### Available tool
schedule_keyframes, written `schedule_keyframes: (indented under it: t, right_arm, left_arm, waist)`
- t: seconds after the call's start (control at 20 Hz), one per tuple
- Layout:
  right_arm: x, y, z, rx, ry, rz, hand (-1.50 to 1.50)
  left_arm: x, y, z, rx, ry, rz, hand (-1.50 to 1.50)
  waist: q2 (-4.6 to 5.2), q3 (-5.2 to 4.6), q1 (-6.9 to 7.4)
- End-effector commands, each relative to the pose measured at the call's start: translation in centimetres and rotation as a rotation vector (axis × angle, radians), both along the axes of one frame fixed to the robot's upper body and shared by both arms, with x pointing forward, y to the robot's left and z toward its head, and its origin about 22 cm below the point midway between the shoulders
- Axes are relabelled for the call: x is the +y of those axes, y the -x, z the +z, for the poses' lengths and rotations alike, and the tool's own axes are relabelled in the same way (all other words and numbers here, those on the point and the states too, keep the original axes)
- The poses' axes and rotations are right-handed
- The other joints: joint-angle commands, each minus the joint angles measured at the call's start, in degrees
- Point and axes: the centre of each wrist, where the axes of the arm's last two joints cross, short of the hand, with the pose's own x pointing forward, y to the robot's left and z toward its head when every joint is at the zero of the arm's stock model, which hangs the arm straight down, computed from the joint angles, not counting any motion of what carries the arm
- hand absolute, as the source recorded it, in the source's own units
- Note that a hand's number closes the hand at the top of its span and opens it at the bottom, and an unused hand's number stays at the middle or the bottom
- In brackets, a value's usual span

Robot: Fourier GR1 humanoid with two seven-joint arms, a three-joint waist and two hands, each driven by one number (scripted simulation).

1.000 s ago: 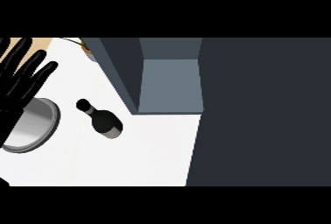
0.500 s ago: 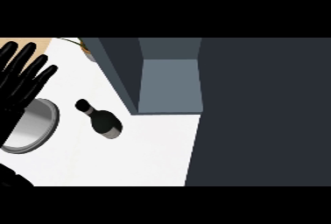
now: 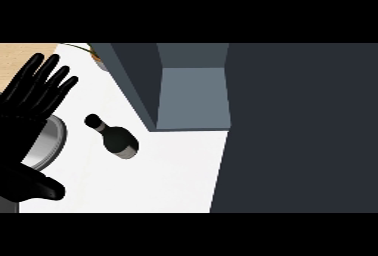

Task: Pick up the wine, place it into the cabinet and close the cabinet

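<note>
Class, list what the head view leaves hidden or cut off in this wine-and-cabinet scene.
1. Right hand: outside the head view altogether.
2. Grey dish: partly covered by the open left hand.
3. Cabinet: cut off by the upper edge. The dark panel beside it may or may not be its door.
4. Wine bottle: seen from above, the label shows only partly.

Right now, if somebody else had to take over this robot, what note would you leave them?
Left hand: open, fingers up, at the view's left edge, holding nothing.
Right hand: not in view.
Wine bottle: on the white counter, between a metal bowl and the cabinet, untouched.
Cabinet: open, nothing visible inside.
Done: nothing yet.
Left: pick up the bottle, put it in the cabinet, close the cabinet.
</note>
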Motion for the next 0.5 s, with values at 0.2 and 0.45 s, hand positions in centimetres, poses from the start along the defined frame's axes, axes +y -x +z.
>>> schedule_keyframes:
  t: [0.2,0.45]
  right_arm:
    - [-1.6,3.7,2.4,-0.087,0.003,-0.059,-1.50]
    - [-1.7,4.7,2.3,-0.090,0.007,-0.074,-1.50]
  left_arm:
    - [0.6,-1.9,-4.2,0.020,-0.038,0.024,-1.50]
    - [0.9,-0.8,-6.6,0.059,-0.028,0.046,-1.50]
  waist:
    - [0.06,0.04,-0.23]
    - [-0.16,0.02,-0.31]
